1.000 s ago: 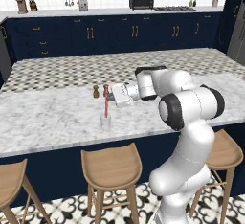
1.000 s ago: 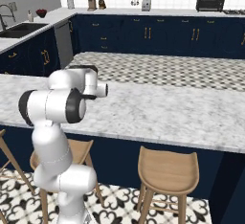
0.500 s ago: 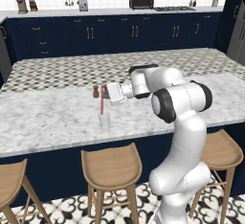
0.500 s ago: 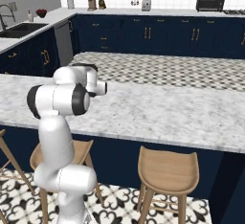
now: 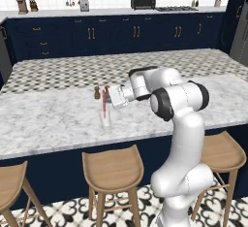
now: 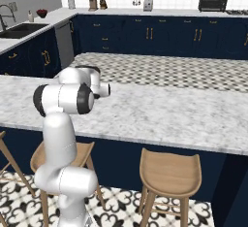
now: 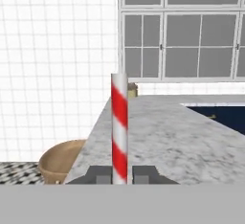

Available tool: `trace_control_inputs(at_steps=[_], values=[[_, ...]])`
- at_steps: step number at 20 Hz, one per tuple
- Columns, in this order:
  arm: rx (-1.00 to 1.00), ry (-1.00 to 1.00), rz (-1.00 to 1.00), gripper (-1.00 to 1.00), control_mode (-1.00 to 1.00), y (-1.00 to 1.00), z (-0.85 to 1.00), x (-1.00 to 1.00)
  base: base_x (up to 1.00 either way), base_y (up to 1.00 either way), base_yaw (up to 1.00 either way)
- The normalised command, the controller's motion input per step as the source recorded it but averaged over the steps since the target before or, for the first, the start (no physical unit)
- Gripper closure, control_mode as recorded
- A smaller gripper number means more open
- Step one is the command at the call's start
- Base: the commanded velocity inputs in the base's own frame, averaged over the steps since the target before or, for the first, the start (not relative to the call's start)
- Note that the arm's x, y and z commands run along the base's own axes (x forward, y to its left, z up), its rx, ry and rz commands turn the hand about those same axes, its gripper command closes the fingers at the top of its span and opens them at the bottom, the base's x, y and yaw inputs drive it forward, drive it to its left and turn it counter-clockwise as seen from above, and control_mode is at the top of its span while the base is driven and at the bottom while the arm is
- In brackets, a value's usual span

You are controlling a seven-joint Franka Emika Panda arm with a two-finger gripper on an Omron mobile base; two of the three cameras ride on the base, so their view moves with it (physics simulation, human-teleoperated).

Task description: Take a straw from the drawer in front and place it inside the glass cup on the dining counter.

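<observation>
The straw is a thin red-pink stick held upright, and my gripper is shut on its upper part. Directly below stands the glass cup, a small clear tumbler on the dining counter; the straw's lower end appears to dip into its mouth. In the hand view the straw rises red-and-white striped between my two fingertips, with the gripper closed against it. The cup is hidden in the hand view. In the right base view my own arm covers the gripper.
A small brown shaker stands on the counter just behind the cup. Wooden stools line the near side of the counter, and one stool shows in the hand view. The marble top runs wide to the right.
The arm's elbow has swung up and slightly left. The gripper and straw have stayed over the cup, shifting only a little to the left.
</observation>
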Motion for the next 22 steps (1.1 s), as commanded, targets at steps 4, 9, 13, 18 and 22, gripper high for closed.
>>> trace_control_inputs(at_steps=[4,9,13,18,22], values=[[0.0,-0.01,0.0,1.0,-1.0,0.0,-0.05,-0.45,0.0,0.0,0.0],[0.0,-0.02,0.0,1.0,-1.0,-0.03,0.0,-0.46,0.0,0.0,0.0],[0.0,-0.02,0.0,1.0,-1.0,-0.08,-0.07,-0.22,0.0,0.0,0.0],[-0.01,-0.02,0.0,-1.0,-1.0,0.0,-0.09,-0.03,0.0,0.0,0.0],[-0.01,-0.06,0.0,-1.0,-1.0,-0.13,0.0,0.0,0.0,0.0,0.0]])
